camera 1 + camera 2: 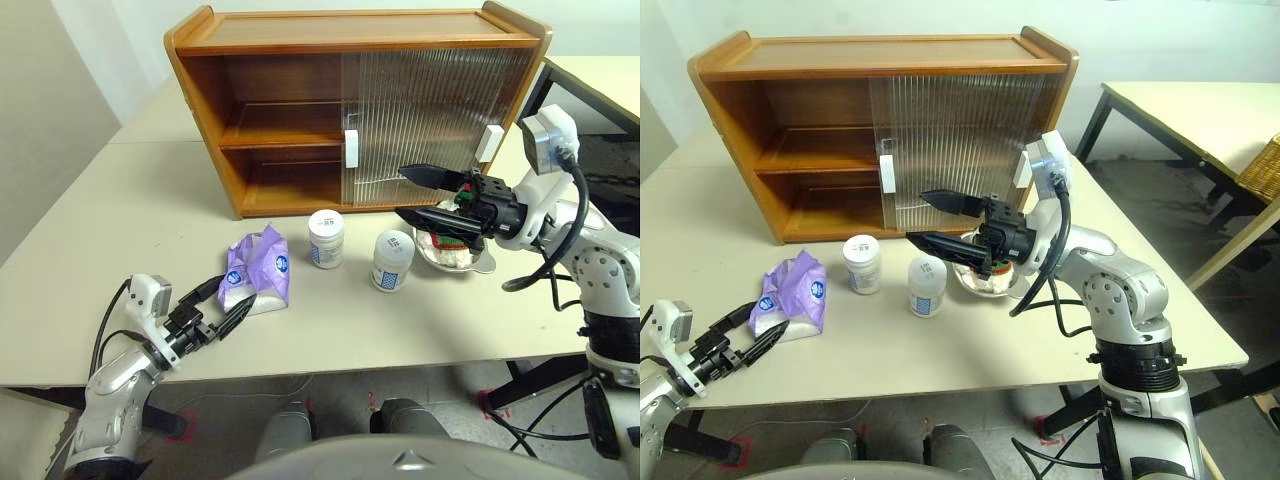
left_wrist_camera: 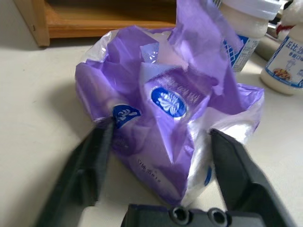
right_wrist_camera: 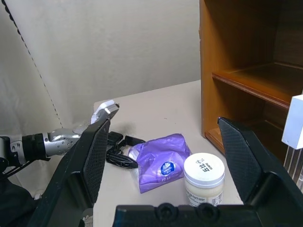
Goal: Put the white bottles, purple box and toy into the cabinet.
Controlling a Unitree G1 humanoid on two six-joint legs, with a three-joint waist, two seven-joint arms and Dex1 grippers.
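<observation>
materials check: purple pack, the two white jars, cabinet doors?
Purple box: thin glossy plastic film, crinkled and creased, so likely a soft pack. White bottles: opaque white plastic by the look, matte screw lids, printed labels. Cabinet: brown wood or wood veneer with a satin sheen; its sliding doors are ribbed, translucent, plastic or glass.

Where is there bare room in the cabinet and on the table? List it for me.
Both shelves in the cabinet's open left half are bare. The table is free left of the purple box, and in the strip between the cabinet and the bottles. It is crowded from the box past the two white bottles to the toy's bowl, where the right gripper hovers.
</observation>
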